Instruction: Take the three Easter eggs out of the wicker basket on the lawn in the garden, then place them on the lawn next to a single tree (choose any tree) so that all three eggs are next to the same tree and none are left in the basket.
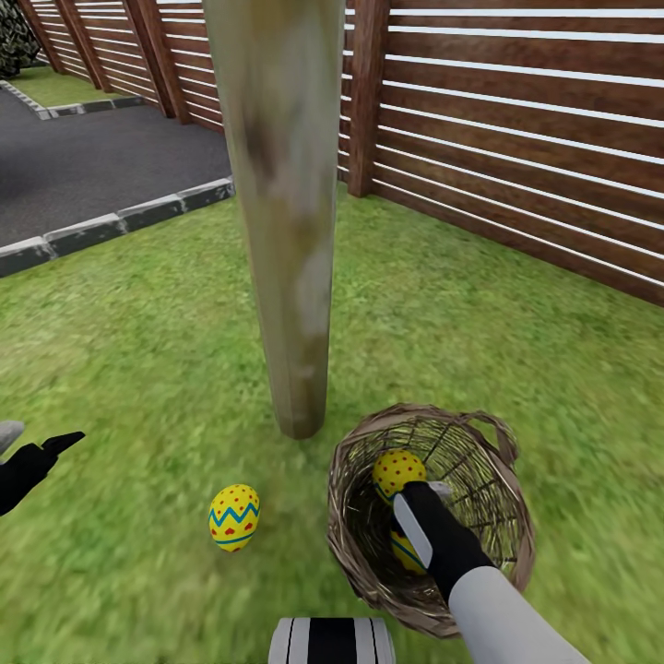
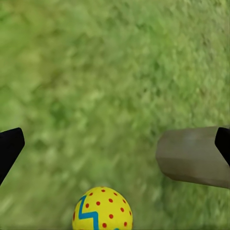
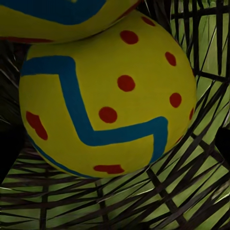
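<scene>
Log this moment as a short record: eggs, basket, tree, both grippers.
egg on lawn: one, lying on the grass near the tree trunk
eggs in basket: two, touching
basket: upright, beside the trunk's base
left gripper: open, empty, above the grass
right gripper: reaching into the basket at the eggs; grip unclear

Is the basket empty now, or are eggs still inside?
Not empty. Two eggs lie inside the wicker basket; one egg rests on the lawn.
</scene>
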You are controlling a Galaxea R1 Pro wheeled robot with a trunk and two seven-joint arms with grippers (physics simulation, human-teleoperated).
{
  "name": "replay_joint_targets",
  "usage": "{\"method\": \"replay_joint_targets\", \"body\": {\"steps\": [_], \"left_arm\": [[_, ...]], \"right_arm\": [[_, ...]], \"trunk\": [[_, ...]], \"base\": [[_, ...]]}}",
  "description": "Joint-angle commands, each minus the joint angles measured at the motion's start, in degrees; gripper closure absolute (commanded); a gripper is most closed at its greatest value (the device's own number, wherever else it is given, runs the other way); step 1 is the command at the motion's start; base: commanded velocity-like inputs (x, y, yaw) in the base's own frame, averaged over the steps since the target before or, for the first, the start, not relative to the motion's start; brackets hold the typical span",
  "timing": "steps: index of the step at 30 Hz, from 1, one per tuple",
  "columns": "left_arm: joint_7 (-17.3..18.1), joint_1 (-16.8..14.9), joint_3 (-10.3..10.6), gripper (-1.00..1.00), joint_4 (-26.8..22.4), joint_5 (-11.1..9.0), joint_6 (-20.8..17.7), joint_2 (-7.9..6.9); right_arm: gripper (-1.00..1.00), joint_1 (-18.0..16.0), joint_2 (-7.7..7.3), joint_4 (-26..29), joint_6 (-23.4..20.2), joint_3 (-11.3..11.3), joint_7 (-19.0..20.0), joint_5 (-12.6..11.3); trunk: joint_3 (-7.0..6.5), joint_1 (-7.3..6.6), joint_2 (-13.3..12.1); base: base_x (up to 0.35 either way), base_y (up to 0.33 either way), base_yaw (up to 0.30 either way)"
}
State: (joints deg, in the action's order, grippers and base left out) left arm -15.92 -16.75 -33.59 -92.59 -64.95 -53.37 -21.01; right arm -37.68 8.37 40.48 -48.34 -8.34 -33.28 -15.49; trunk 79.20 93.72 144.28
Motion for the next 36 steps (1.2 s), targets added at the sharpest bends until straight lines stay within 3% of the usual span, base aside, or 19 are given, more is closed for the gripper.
{"method": "replay_joint_targets", "body": {"steps": [1,12,20,29,36], "left_arm": [[-0.5,0.0,0.0,-1.00,0.0,-0.6,-0.2,0.00],[-0.6,0.0,0.2,-1.00,0.0,-0.5,-0.2,0.00],[-0.6,0.0,1.3,-1.00,0.0,-0.5,0.1,0.00],[-0.6,0.0,1.8,-1.00,0.0,-0.5,0.2,0.31],[-0.8,0.0,1.9,-1.00,0.0,-0.5,0.2,0.37]], "right_arm": [[-1.00,0.0,-0.03,0.0,-0.1,-0.4,-0.6,-0.6],[-1.00,0.0,0.03,0.0,1.7,-1.7,-0.6,-0.6],[-1.00,0.0,0.00,0.2,2.7,-5.3,-0.6,-0.6],[-1.00,0.0,-0.09,0.2,3.4,-5.8,-0.6,-0.6],[-1.00,0.0,-0.11,0.3,3.4,-5.9,-0.6,-0.6]], "trunk": [[0.04,-0.01,0.0],[0.04,-0.01,0.0],[0.04,-0.01,0.0],[0.04,-0.01,0.0],[1.15,0.12,0.1]], "base": [[0.000,0.000,0.000],[0.000,0.000,0.000],[0.000,0.000,0.000],[0.000,0.000,0.000],[0.000,0.000,0.000]]}}
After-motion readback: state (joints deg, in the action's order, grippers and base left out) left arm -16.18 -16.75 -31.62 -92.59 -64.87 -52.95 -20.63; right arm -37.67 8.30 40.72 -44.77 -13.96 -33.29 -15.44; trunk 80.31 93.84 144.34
